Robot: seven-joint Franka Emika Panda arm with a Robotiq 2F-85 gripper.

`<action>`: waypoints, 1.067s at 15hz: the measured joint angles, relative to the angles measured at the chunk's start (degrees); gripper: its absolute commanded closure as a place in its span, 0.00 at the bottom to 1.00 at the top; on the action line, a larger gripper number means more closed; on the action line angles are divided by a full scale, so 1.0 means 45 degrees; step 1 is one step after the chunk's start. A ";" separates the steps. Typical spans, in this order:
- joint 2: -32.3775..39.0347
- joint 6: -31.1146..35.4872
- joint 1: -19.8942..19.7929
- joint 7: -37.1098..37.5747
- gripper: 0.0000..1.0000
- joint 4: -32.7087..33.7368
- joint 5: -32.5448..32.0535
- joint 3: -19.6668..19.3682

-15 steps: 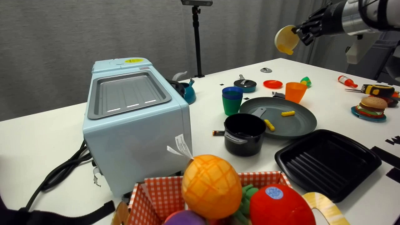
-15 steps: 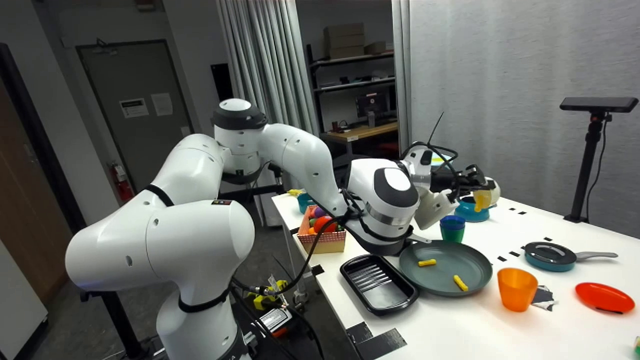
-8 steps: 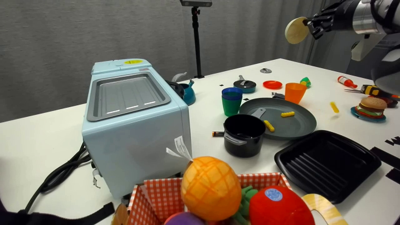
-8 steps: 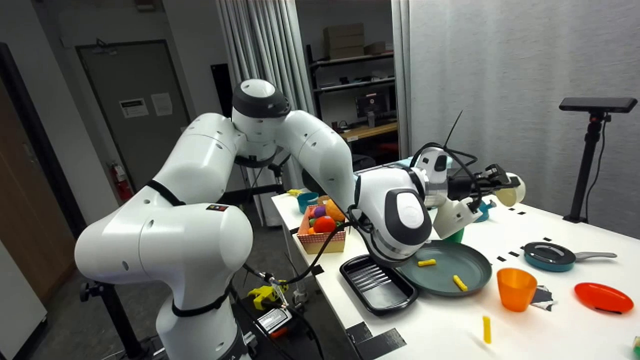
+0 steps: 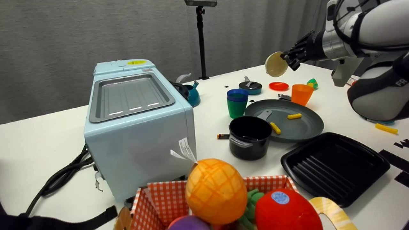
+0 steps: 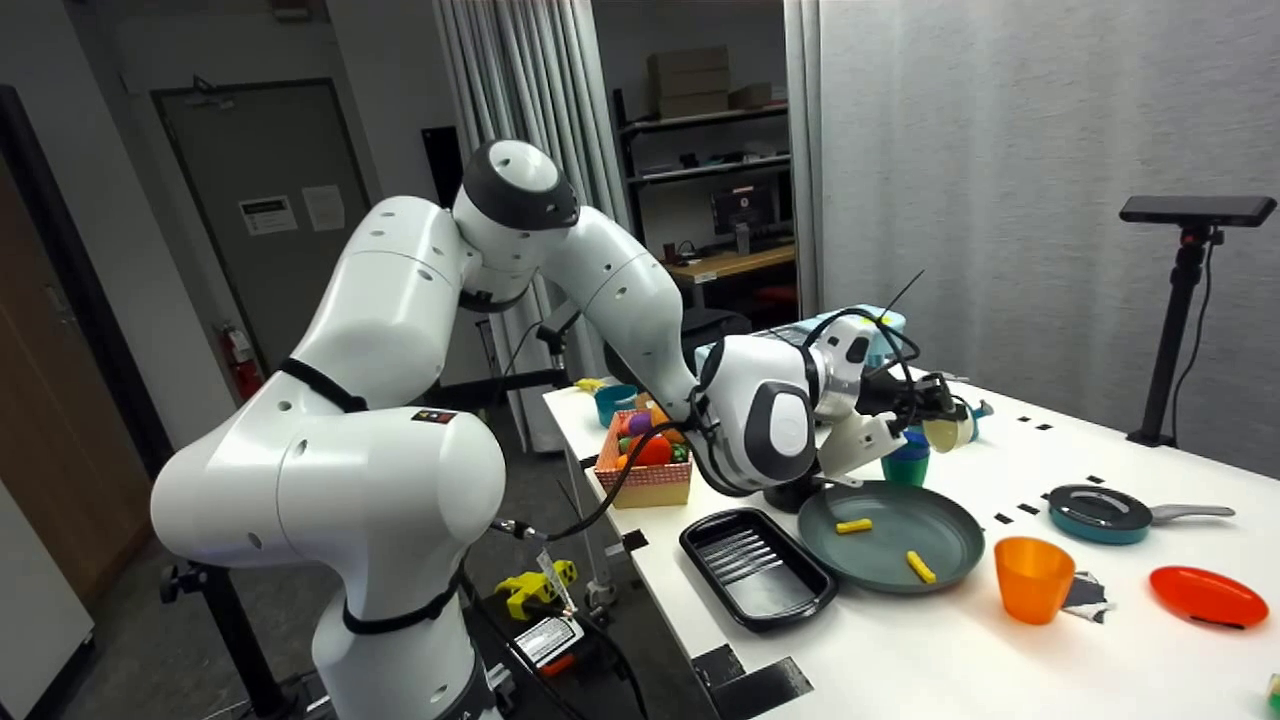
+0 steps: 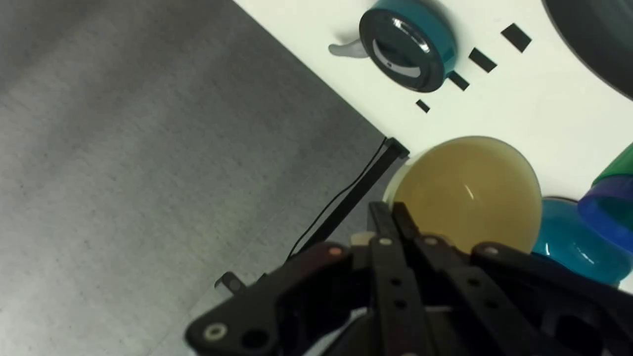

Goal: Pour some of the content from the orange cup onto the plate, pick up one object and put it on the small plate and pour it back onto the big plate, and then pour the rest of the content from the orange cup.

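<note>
Claw [image 7: 392, 211] is pinching the small plate [image 7: 474, 193] by its rim, jaws drawn together w/ just that thin edge btwn. It's hanging steeply tilted right at the jaw tips; no pc is showing in it. Below the claw & off to one side, the big plate [image 5: 297, 129] is holding two yellow pcs [image 5: 294, 116]. Much farther from the claw, past the big plate, a stray yellow pc [image 5: 386, 128] is lying on the tabletop [image 5: 335, 119]. Orange cup [image 5: 302, 95] is standing upright below the claw, well apart from it, just beside the big plate; can't tell if it's holding more.

W/ the small plate looking empty, a set-down is prob. the step in hand. For a clean one, the claw should be rolling it level, keeping it off the stacked blue cup [image 5: 239, 99] & green cup [image 5: 237, 110] nearby & below, then lowering till the base is touching & only then parting the jaws, slowly, b/c a one-edge grip may be letting it swivel.
</note>
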 measured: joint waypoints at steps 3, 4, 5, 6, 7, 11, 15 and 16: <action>-0.0882 -0.3012 -0.0788 -0.0130 0.99 0.1117 -0.0085 0.0081; -0.1144 -0.4043 -0.1158 -0.0134 0.99 0.1558 -0.0232 0.0103; -0.1387 -0.5046 -0.1561 -0.0132 0.99 0.2010 -0.0468 0.0158; -0.1623 -0.6073 -0.2029 -0.0100 0.99 0.2518 -0.0816 0.0288; -0.1871 -0.7081 -0.2585 -0.0039 0.99 0.3069 -0.1262 0.0538; -0.2813 -1.1028 -0.5754 -0.0122 0.99 0.5800 -0.2666 0.3230; -0.2522 -1.5063 -0.8772 -0.0777 0.99 0.8667 -0.2176 0.6531; -0.2361 -1.6027 -0.9644 -0.0724 0.99 0.9340 -0.2421 0.7522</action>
